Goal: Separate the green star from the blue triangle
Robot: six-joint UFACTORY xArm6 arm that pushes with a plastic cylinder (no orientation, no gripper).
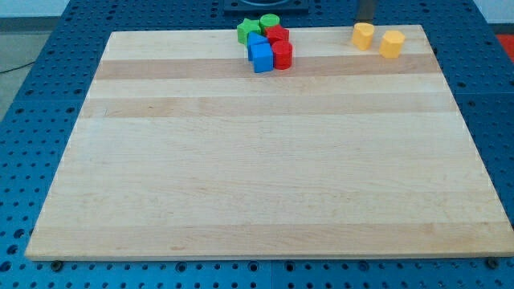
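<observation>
The green star (246,30) lies near the top edge of the wooden board (257,160), at the left of a tight cluster. The blue triangle (255,41) touches it just below and to the right. A blue cube (262,58) sits below the triangle. A green cylinder (269,22) and two red blocks (278,36) (282,54) close the cluster on the right. My tip (365,22) shows at the view's top, just behind a yellow block, far right of the star and triangle.
Two yellow blocks (363,35) (391,44) stand near the board's top right corner. The board lies on a blue perforated table (48,96).
</observation>
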